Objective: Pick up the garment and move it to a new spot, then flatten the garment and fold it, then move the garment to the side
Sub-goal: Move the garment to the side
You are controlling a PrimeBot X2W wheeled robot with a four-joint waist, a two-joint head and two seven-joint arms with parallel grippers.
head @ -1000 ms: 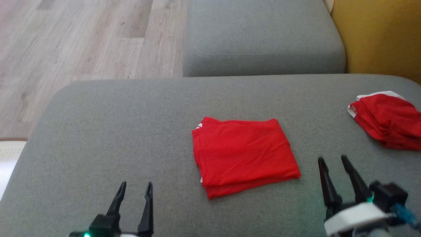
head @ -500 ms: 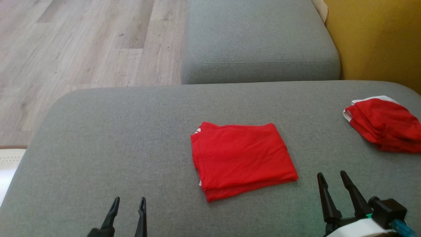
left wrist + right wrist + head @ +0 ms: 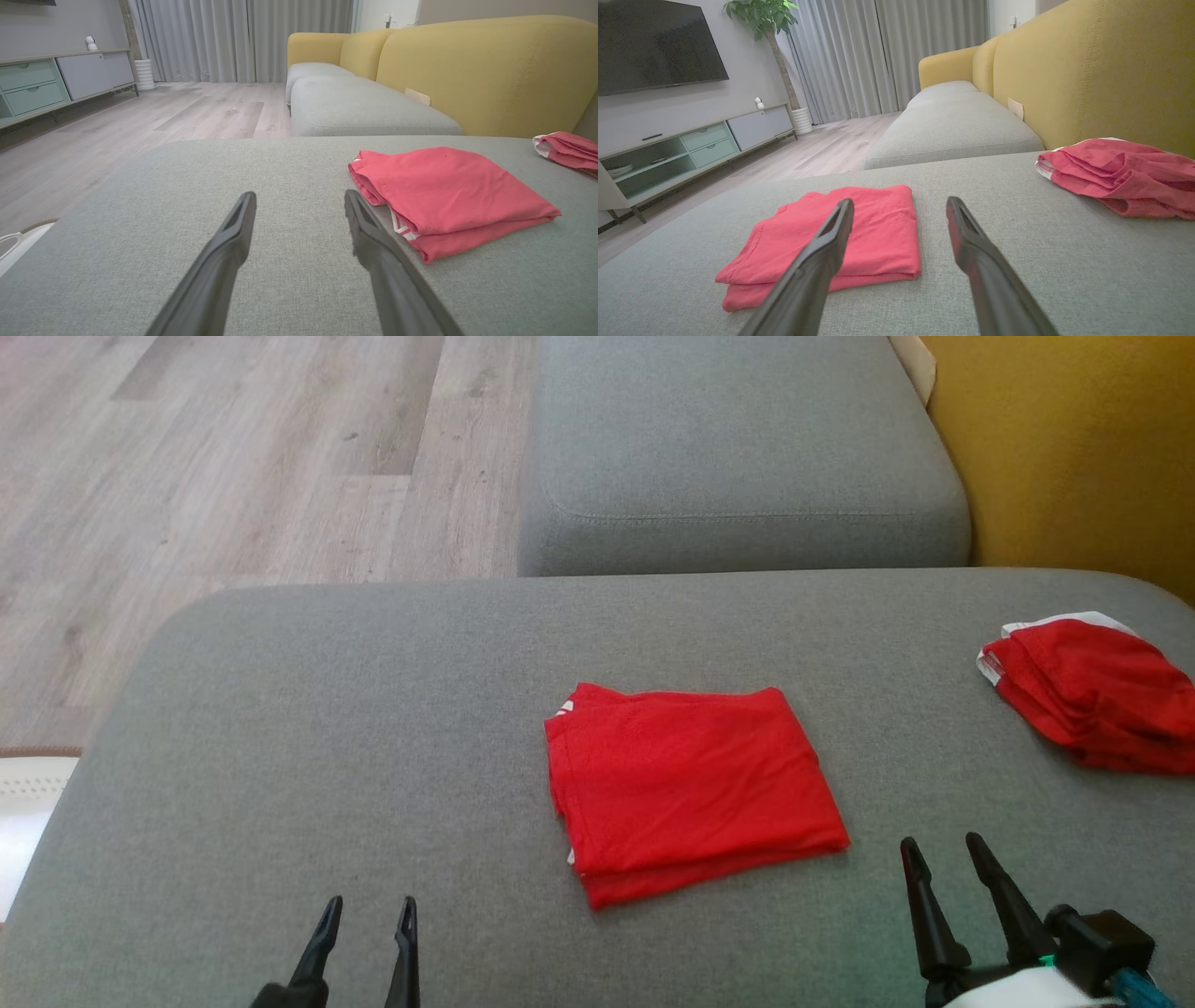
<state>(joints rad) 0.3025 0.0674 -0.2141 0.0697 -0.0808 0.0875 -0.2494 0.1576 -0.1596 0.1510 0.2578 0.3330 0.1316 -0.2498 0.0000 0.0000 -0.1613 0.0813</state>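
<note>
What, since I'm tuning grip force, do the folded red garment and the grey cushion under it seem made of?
Folded red garment: thin, soft cloth, probably a light knit, matte; it lies in limp layers with gentle creases.
Grey cushion: woven upholstery fabric, matte; a fine flecked weave shows.

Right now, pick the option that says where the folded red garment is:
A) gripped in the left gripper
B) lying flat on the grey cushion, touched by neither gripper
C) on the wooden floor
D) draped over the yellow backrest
B: the folded red garment lies flat on the grey cushion, and the left gripper and right gripper are both open and clear of it.
</note>
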